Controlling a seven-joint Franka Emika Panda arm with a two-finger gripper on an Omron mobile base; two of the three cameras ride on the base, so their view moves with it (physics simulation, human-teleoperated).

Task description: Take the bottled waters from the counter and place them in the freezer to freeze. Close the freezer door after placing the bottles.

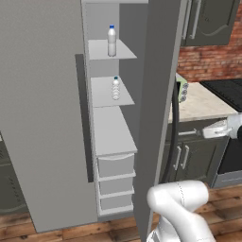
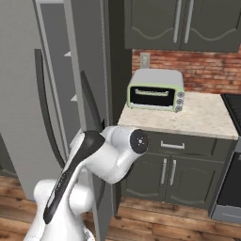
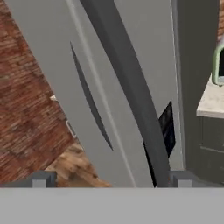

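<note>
Up close in the hand view, the freezer door (image 3: pixel 131 65) and its long dark bar handle (image 3: pixel 127 87) ran diagonally right in front of the fingers (image 3: pixel 39 179), whose two tips poked up at the bottom edge, spread wide apart. Looked to me like they were fully released, gripping nothing, with the handle passing just above the right tip but no clear contact that I could make out.

Progress-wise, I'd say the bottle part was done. Both bottled waters were already inside the freezer (image 1: pixel 42 118): one (image 1: pixel 111 41) stood upright on the top shelf, the other (image 1: pixel 116 88) on the shelf right below it. The worktop (image 2: pixel 197 115) had just the toaster oven (image 2: pixel 155 90) sitting near its back left corner, no bottles that I could see.

What was left, by my reckoning, was only shutting the door, which was swung out wide. The gripper (image 1: pixel 211 132) sat on the outer side of the door in the left base view, so my guess is it was lining up to push it or grab the handle.
</note>
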